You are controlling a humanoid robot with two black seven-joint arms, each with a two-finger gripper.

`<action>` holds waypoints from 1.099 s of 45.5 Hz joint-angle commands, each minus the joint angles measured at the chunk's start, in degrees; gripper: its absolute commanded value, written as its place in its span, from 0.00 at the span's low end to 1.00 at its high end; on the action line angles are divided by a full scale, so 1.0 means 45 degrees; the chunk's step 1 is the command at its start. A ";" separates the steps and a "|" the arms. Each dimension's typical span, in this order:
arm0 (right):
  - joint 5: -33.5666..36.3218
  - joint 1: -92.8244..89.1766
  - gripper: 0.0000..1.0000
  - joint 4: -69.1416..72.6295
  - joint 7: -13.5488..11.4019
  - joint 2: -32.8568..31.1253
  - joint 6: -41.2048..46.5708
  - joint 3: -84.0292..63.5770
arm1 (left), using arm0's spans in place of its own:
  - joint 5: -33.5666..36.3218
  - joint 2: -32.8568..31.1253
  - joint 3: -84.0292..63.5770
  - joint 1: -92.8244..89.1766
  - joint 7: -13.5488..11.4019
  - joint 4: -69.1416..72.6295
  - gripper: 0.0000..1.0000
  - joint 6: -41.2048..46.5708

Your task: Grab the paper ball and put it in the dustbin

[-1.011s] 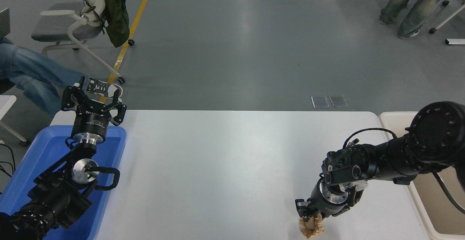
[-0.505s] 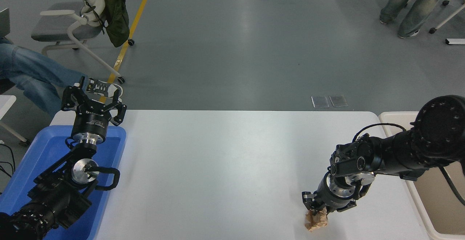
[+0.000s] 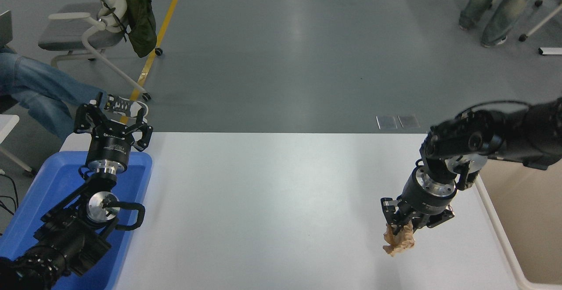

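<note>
The paper ball (image 3: 398, 240) is a crumpled tan wad with brown stains. My right gripper (image 3: 401, 228) is shut on its top and holds it above the white table (image 3: 272, 202) near the table's right side. The dustbin (image 3: 522, 220) is a beige bin with a cream rim, standing just past the table's right edge; the right arm crosses over its far end. My left gripper (image 3: 112, 119) is open and parked over the far end of the blue tray at the lower left.
A shallow blue tray (image 3: 52, 193) lies at the table's left edge under the left arm. A seated person's legs (image 3: 39, 92) and a chair (image 3: 88, 31) are at the far left. Another person's legs (image 3: 500, 5) stand at the top right.
My right gripper has lifted the paper ball off the table near the front edge and moved it up and to the right, toward the dustbin. The left arm has not moved.
</note>
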 commanded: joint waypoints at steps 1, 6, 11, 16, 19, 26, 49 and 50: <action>0.0516 0.3774 0.00 0.0824 0.0010 -0.0816 0.1156 -0.0705 | 0.0001 -0.0002 0.0001 0.0003 0.0001 -0.0002 0.99 0.0001; 0.0535 0.5180 0.00 0.1077 0.0010 -0.0874 0.1156 -0.1233 | 0.0001 -0.0002 0.0001 0.0003 0.0001 0.0017 0.99 0.0001; 0.0652 0.6567 0.00 0.1253 0.0010 -0.1323 0.1156 -0.1565 | 0.0001 -0.0002 0.0001 0.0003 0.0001 0.0018 0.99 0.0001; 0.0691 0.7448 0.00 0.1332 0.0010 -0.1558 0.1156 -0.1683 | 0.0001 -0.0002 0.0001 0.0023 0.0001 0.0018 0.99 0.0001; 0.0691 0.7488 0.00 0.1332 0.0010 -0.1577 0.1156 -0.1742 | -0.0019 -0.0002 0.0001 0.0003 0.0001 -0.0002 0.99 0.0001; 0.0691 0.7468 0.00 0.1332 0.0009 -0.1597 0.1156 -0.1781 | 0.0001 -0.0002 0.0001 0.0003 0.0001 -0.0002 0.99 0.0001; 0.0438 0.6317 0.00 0.0356 -0.0010 -0.2396 0.1156 -0.3420 | 0.0001 -0.0002 0.0001 0.0023 0.0001 0.0018 0.99 0.0001; 0.0418 0.6239 0.00 0.0278 -0.0010 -0.2533 0.1156 -0.3557 | 0.0001 -0.0002 0.0001 0.0023 0.0001 0.0018 0.99 0.0001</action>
